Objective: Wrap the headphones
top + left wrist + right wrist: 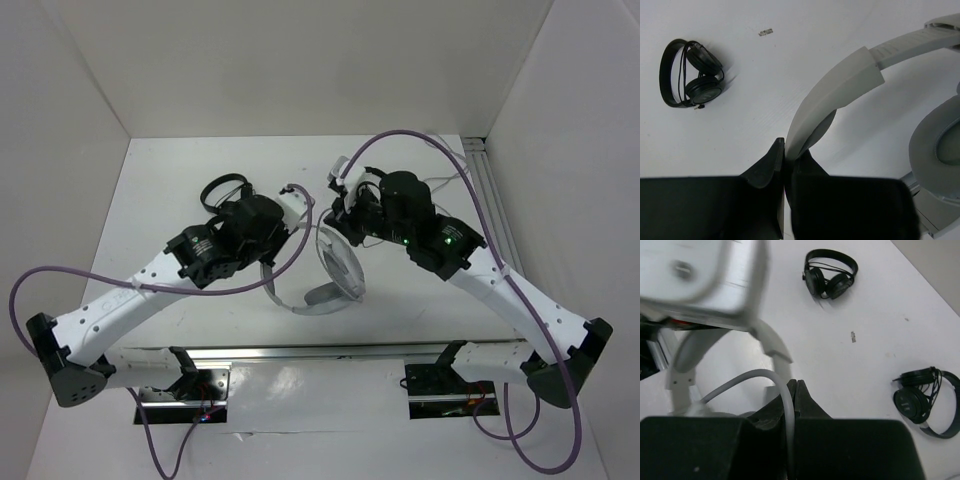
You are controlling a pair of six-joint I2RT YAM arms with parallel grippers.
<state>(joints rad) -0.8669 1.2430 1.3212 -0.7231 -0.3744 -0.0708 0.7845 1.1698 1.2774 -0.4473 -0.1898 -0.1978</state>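
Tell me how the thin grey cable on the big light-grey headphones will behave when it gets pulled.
The cable arcs loosely out of the shut right pincer, so it is probably floppy with some springiness. Thin and smooth-looking, it may slip through the grip. The headband, clamped in the left pincer, looks stiff enough to wind against.

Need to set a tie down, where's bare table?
Bare table lies left of the black headphones, and at the front between the grey headphones and the right arm. Centre is crowded around the left claw and right claw.
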